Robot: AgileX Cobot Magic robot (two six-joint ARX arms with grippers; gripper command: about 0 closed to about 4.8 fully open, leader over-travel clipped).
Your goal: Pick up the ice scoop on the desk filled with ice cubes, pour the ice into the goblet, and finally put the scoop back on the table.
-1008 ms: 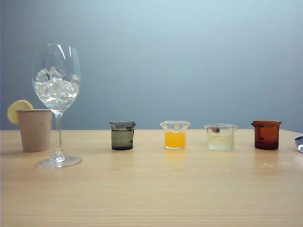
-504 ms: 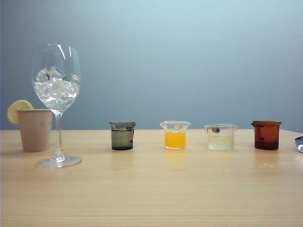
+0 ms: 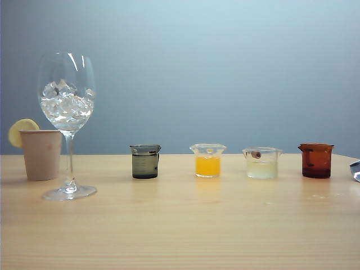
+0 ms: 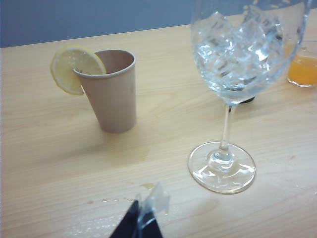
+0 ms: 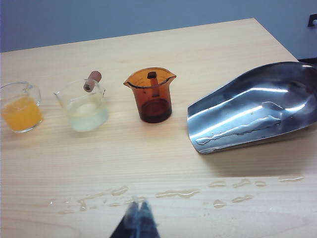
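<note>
With the ice scoop [image 5: 255, 111] lying empty on the surface [image 5: 148, 148] and the ice cubes [image 4: 237, 47] in the goblet [image 4: 228, 99], we are keeping both grippers — right gripper [image 5: 138, 218] pinched shut on nothing, left gripper [image 4: 143, 218] narrow too — well clear of the glassware.

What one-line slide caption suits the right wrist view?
Empty shiny silver metal ice scoop lies on wet pale wooden table beside amber glass beaker; shut right gripper hovers above.

goblet [image 4: 233, 64] – rim cut off | ice scoop [image 5: 257, 111] – handle out of frame
</note>
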